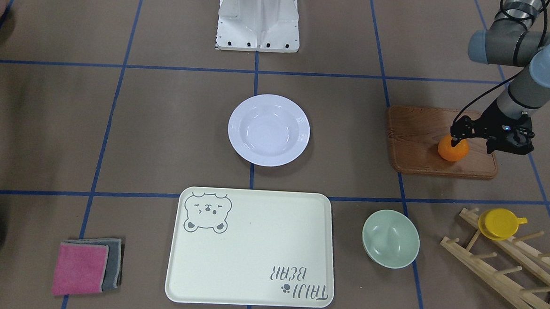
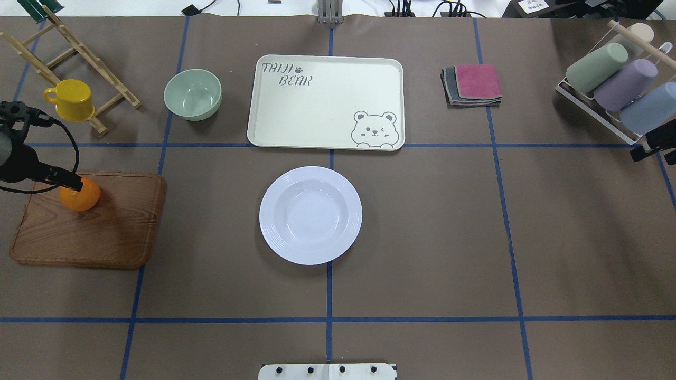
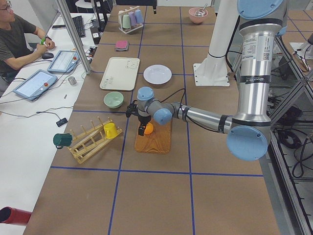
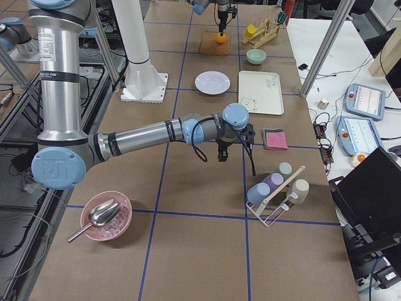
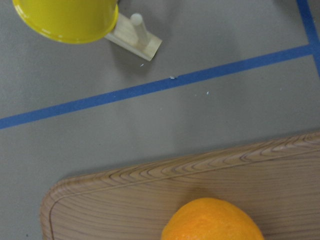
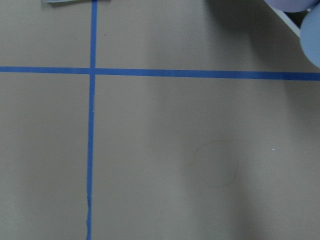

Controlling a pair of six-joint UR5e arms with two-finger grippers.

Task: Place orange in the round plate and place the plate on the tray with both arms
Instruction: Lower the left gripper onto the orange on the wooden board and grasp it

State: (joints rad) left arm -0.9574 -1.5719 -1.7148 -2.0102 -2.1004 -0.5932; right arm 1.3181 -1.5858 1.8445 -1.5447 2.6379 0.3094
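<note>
The orange (image 1: pixel 454 154) rests on a brown wooden board (image 1: pixel 417 133) on the robot's left side. My left gripper (image 1: pixel 455 141) comes down over it, its black fingers wide open and not yet gripping it. In the left wrist view the orange (image 5: pixel 212 222) fills the bottom edge and no fingers show. The white round plate (image 1: pixel 268 129) lies empty at the table's middle. Beyond it lies the empty cream bear tray (image 1: pixel 251 247). My right gripper (image 2: pixel 643 148) hangs far off at the right edge, two prongs apart, holding nothing.
A pale-green bowl (image 1: pixel 390 238) stands beside the tray. A yellow cup (image 1: pixel 499 223) hangs on a wooden rack (image 1: pixel 509 270) near the board. Folded pink and grey cloths (image 1: pixel 85 267) lie on the tray's other side. A rack of pastel cups (image 2: pixel 612 79) stands by the right gripper.
</note>
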